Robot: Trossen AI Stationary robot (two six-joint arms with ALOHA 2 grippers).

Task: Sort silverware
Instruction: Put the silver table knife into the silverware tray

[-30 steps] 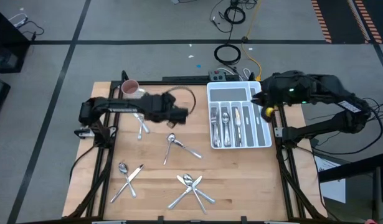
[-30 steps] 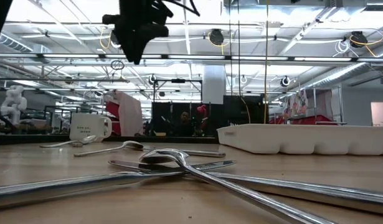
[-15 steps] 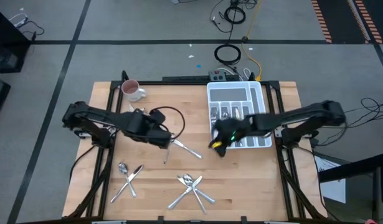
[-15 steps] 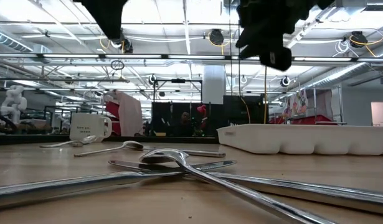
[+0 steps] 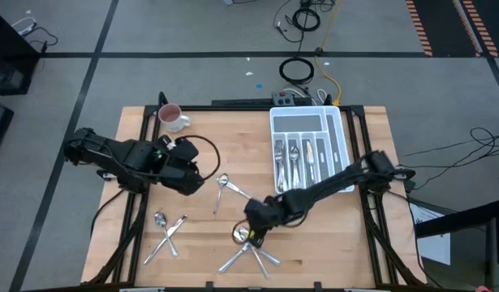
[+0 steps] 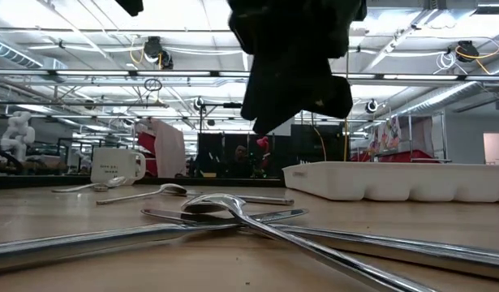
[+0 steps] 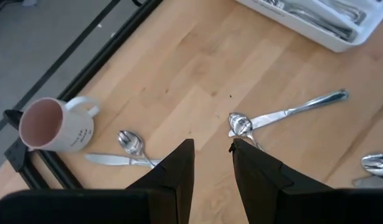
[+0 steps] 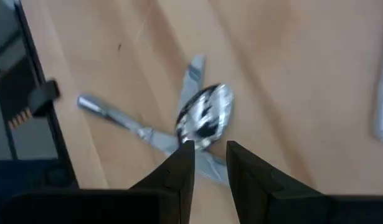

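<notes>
The silverware lies in small crossed heaps on the wooden table. One heap [image 5: 249, 245] is near the front edge, where a spoon [image 8: 207, 118] rests on a knife [image 8: 116, 118]. A spoon and knife [image 5: 231, 189] lie mid-table, and another pair [image 5: 169, 229] at the front left. My right gripper [image 5: 249, 229] hangs open just above the front heap [image 8: 210, 152], touching nothing. My left gripper [image 5: 202, 177] stands open and empty [image 7: 211, 149] over the table's left part. A spoon and knife [image 7: 130, 149] lie beside the mug.
A white divided tray [image 5: 340, 130] at the back right holds several sorted pieces. A white mug [image 5: 172, 118] stands at the far left corner. The table's black frame rails [image 5: 135, 203] run along both sides. Bare wood lies between the heaps.
My right gripper has swept from above the tray toward the near edge and the left. It has come down over the front heap and tipped to point downward. My left gripper has drawn back toward the left edge and risen. The silverware has stayed in place.
</notes>
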